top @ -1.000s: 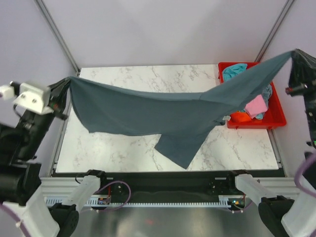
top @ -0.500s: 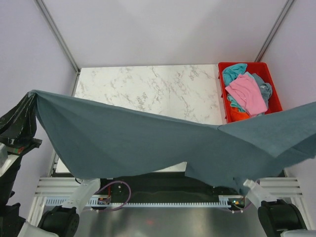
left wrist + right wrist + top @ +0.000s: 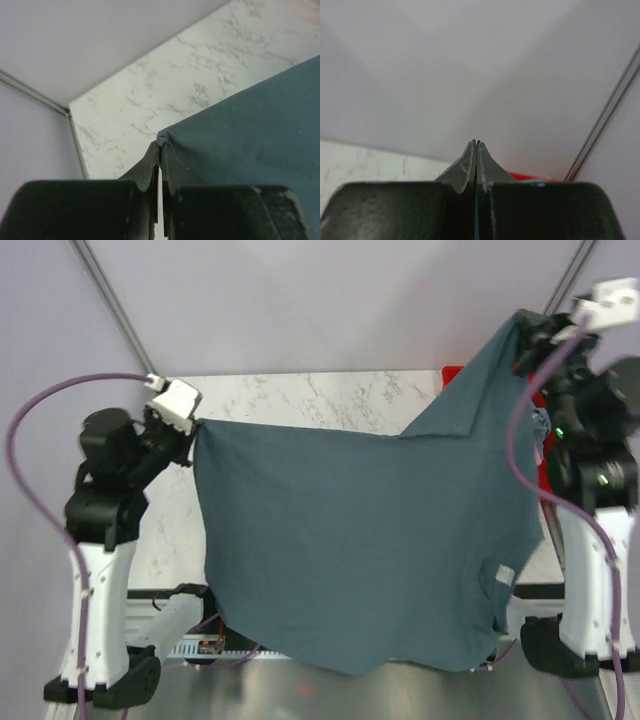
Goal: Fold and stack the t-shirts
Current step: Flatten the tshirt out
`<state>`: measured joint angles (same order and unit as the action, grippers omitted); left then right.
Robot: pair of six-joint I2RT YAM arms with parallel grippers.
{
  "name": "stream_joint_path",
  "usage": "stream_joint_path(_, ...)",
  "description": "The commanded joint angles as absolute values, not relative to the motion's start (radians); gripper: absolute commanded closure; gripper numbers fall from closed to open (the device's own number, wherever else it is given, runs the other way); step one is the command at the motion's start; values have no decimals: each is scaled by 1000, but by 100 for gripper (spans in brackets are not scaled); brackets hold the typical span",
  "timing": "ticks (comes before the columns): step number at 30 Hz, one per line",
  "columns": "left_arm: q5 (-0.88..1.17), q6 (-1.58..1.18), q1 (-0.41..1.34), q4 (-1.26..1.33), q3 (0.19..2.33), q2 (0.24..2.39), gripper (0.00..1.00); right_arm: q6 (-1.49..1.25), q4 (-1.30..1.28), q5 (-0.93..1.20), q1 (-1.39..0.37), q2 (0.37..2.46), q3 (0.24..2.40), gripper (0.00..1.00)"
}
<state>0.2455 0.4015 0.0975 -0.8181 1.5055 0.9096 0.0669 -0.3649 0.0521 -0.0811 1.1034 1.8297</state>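
Hanging over the marble counter (image 3: 300, 400) with its hem past the near edge, the slate-blue t-shirt (image 3: 350, 540) is pinched at one corner by the left gripper (image 3: 194, 426) and at another by the right gripper (image 3: 520, 333). Such thin bites may slip, which would probably dump the cloth off that edge.

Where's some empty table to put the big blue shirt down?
Bare marble shows along the far edge of the table, from the left end effector to the red bin, and down the left side. The hanging blue shirt hides the middle. The right is crowded: bin and right arm.
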Motion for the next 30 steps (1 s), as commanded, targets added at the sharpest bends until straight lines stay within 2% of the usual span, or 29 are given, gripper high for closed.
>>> stream_joint_path(1, 238, 429, 94, -690, 1359, 960, 98, 78, -233, 136, -80, 1201, 1652, 100)
stream_joint_path(6, 218, 433, 97, -621, 1223, 1127, 98, 89, -124, 183, -81, 1366, 1456, 100)
stream_joint_path(11, 218, 433, 100, -621, 1241, 1388, 98, 123, -16, 167, -81, 1638, 1426, 100)
stream_joint_path(12, 218, 433, 100, -621, 1285, 1493, 98, 127, -8, 164, -80, 1682, 1469, 100)
stream_joint_path(13, 101, 423, 101, -392, 1316, 1544, 98, 127, -8, 160, -75, 1777, 1495, 100)
stream_joint_path(17, 58, 440, 101, -384, 1541, 1810, 98, 95, -8, 134, -71, 2030, 1693, 100)
stream_joint_path(22, 0, 443, 98, -327, 1755, 2076, 98, 48, -37, 58, -63, 2349, 2073, 100)
stream_joint_path(26, -40, 452, 98, -313, 1960, 2219, 98, 37, -61, 20, -60, 2512, 2362, 100)
stream_joint_path(30, -80, 462, 98, -296, 2074, 2318, 98, 35, -19, 6, -67, 2585, 2436, 100)
